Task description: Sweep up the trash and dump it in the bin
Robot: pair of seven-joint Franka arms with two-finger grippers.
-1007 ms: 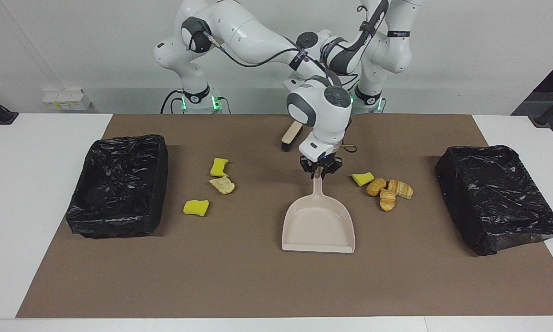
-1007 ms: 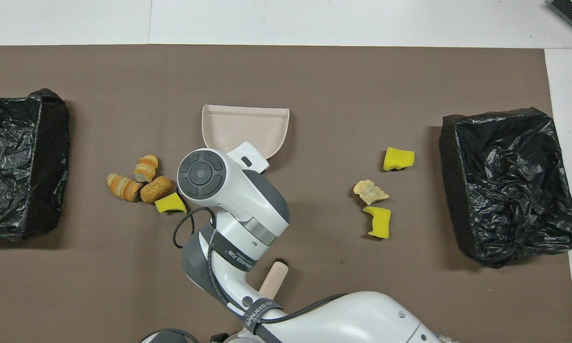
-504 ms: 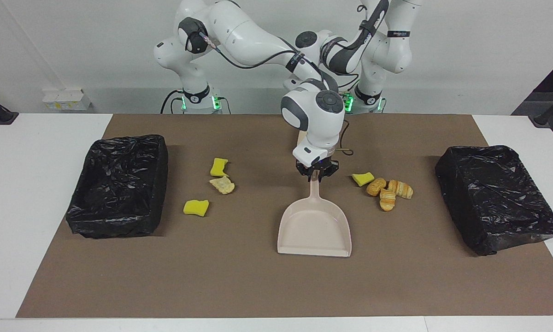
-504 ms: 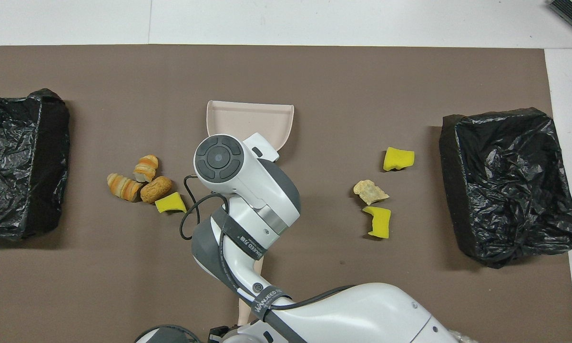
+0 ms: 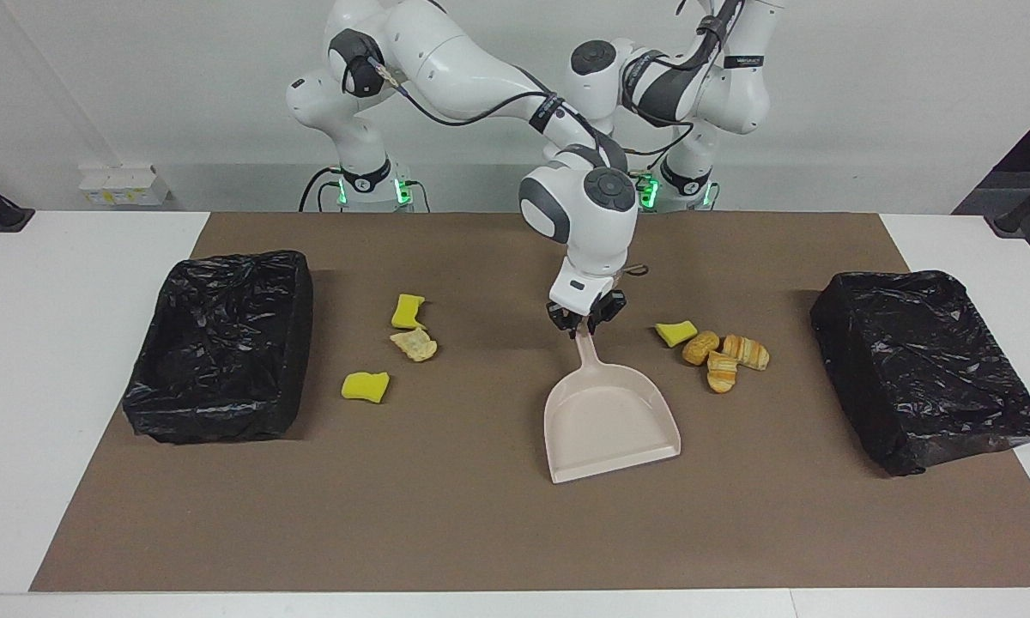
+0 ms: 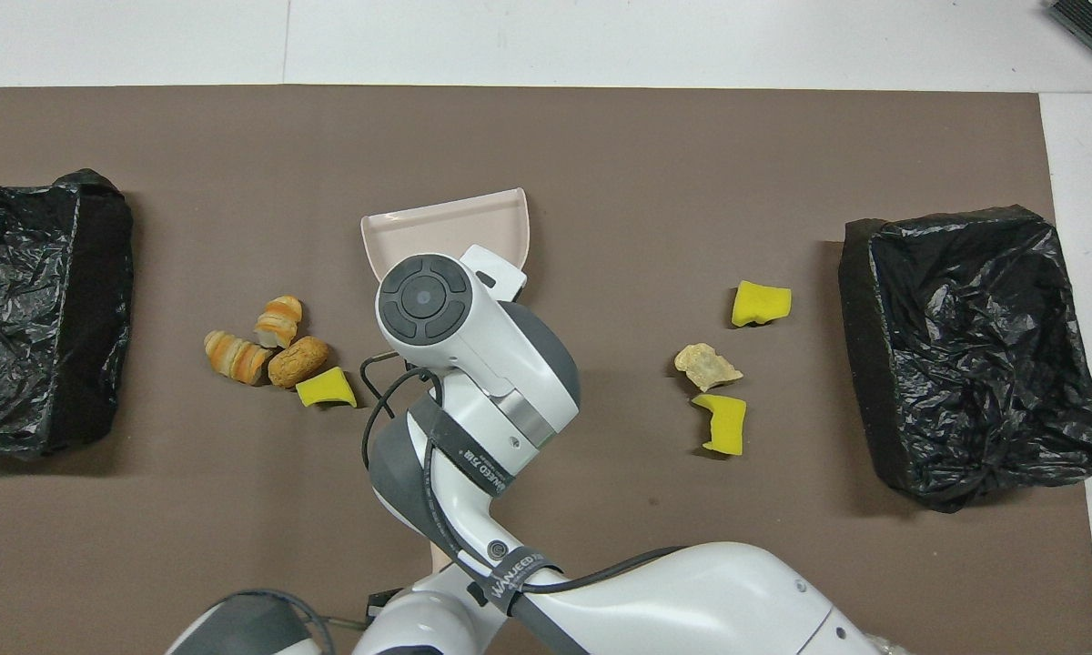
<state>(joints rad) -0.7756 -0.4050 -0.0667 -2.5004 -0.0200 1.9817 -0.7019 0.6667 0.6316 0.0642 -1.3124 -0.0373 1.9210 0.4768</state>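
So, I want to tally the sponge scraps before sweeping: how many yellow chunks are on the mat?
3. One yellow chunk lies beside the bread pieces; two more lie toward the right arm's end, flanking a pastry scrap. The arm could hide others.

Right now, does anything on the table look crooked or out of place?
The dustpan sits askew: the right claw grips its handle, and its mouth slants toward the left arm's end of the table. It is empty; the trash lies loose on the mat.
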